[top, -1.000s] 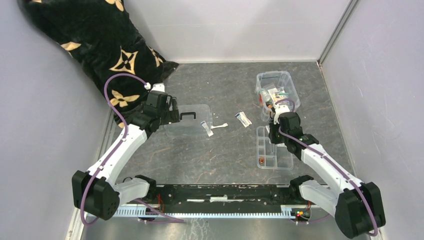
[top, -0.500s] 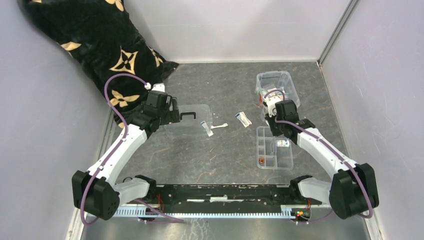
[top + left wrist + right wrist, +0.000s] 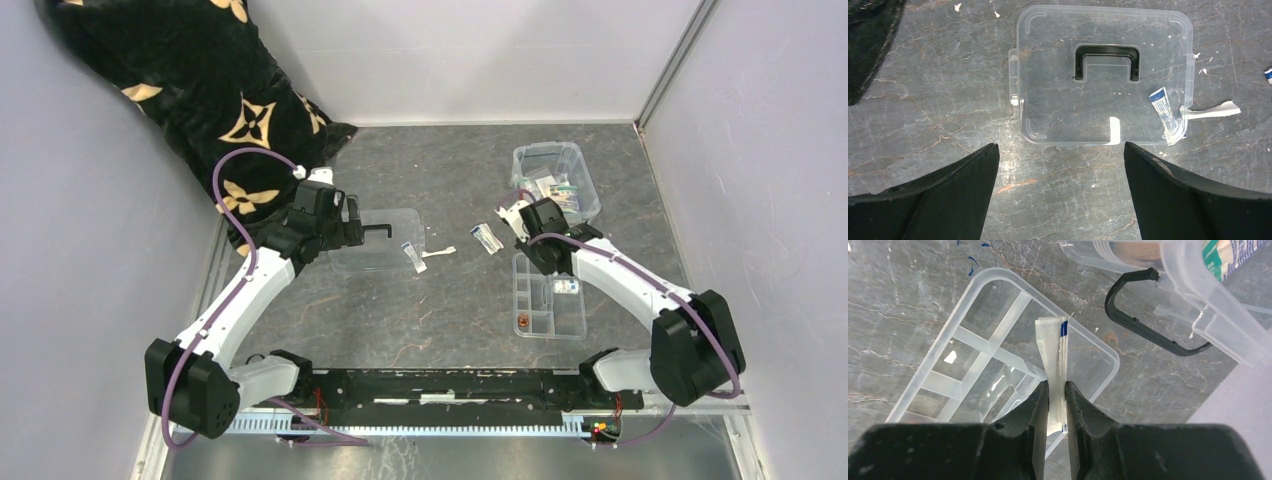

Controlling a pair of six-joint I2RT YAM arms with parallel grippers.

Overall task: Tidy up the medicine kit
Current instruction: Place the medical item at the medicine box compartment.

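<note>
Near the clear divided tray [image 3: 973, 340], my right pincer [image 3: 1057, 390] pinches a flat white sachet [image 3: 1053, 350]; left pincer [image 3: 1060, 150] open; clear black-handled lid [image 3: 1103, 95] unfitted.

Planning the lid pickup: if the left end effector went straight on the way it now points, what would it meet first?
Probably the clear lid with the black handle, lying flat on the table ahead of the open left end effector; depth is hard to judge.

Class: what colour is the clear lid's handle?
The handle is black, clearest in the left wrist view.
</note>
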